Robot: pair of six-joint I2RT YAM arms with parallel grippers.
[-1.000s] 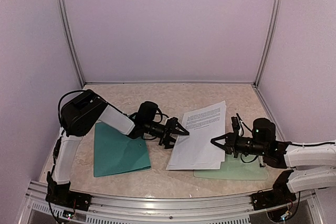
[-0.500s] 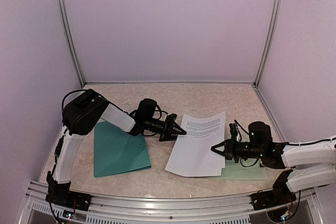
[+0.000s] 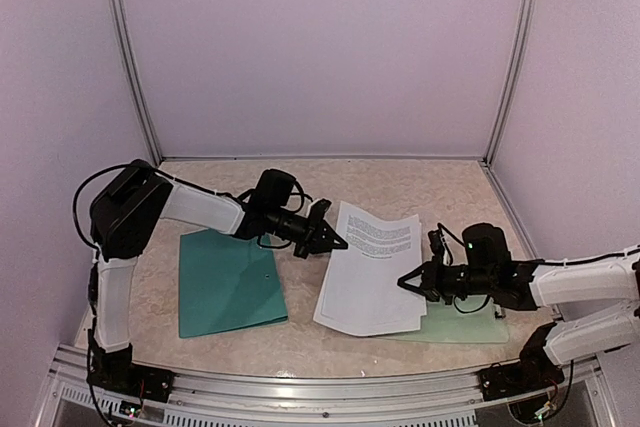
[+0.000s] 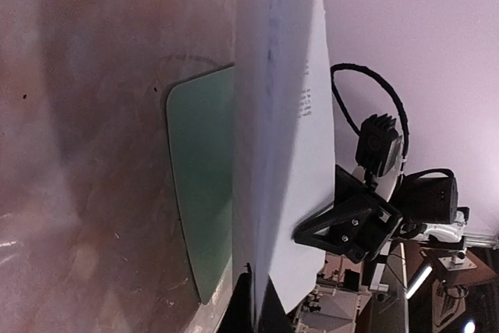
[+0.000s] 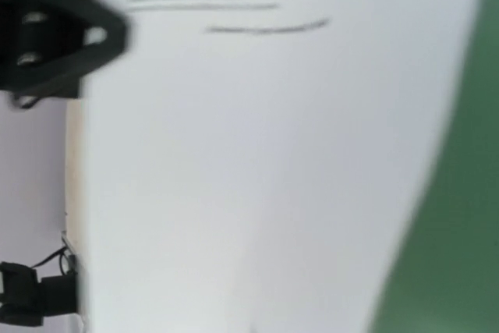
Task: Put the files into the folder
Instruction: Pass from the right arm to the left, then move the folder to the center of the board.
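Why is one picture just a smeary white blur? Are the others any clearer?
Right wrist view: the white printed paper sheets sit too near the lens, so their text lines smear. Left wrist view: the beige marbled table looks dim and brownish, with a small glare spot top left. Top external view: sharp, evenly lit, with a pinkish cast.

Files point(image 4: 284, 146) edge-on, pinched by left tool point(image 4: 254, 306); right tool point(image 4: 308, 232) at far edge; mint clipboard point(image 4: 201, 193) beneath.

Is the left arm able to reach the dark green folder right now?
Probably: the folder lies bare beside it, but the left gripper is shut on the papers, so it's occupied.
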